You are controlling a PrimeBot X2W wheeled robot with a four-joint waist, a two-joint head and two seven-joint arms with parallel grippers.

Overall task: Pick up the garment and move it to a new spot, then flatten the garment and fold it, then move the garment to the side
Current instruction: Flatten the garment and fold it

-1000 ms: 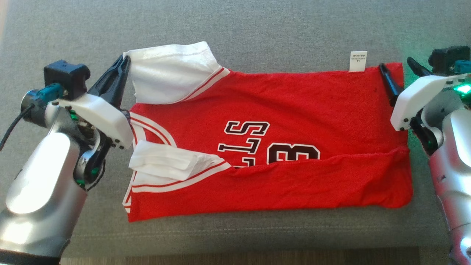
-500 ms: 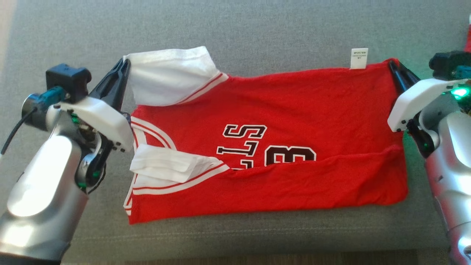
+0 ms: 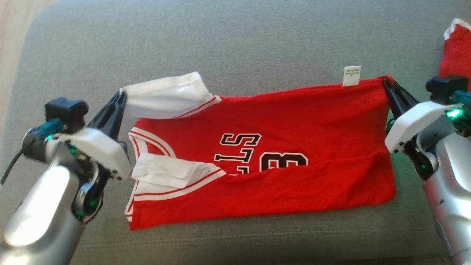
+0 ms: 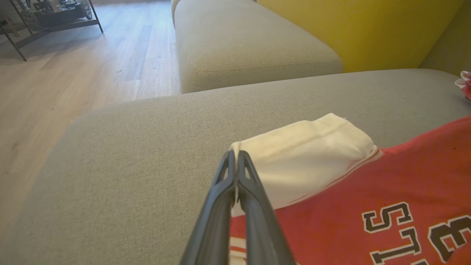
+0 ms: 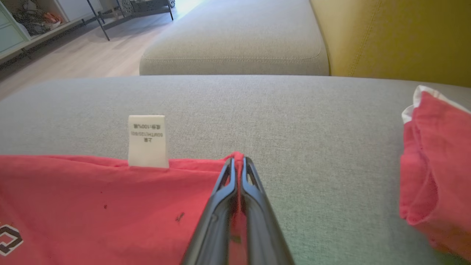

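Note:
The garment (image 3: 272,154) is a red jersey with white sleeves and black lettering, spread sideways on the grey cushion (image 3: 228,44) with its near long edge folded over. My left gripper (image 3: 120,95) is shut on the far white sleeve (image 4: 309,154), pinching its corner. My right gripper (image 3: 385,81) is shut on the far hem corner (image 5: 235,156), beside the white care label (image 5: 146,141). The far edge hangs slightly lifted between the two grips. Both pairs of fingers (image 4: 235,165) (image 5: 237,165) are pressed together on cloth.
Another red cloth with white trim (image 3: 456,48) (image 5: 430,165) lies at the cushion's right end. A second grey cushion (image 4: 250,40) and a yellow backrest (image 5: 390,33) stand beyond. Wooden floor (image 4: 73,66) lies to the left, past the cushion's edge.
My right gripper went from open beside the hem corner to shut on it. Both grips have raised the far edge a little. The head camera has tilted, so the picture shifted down.

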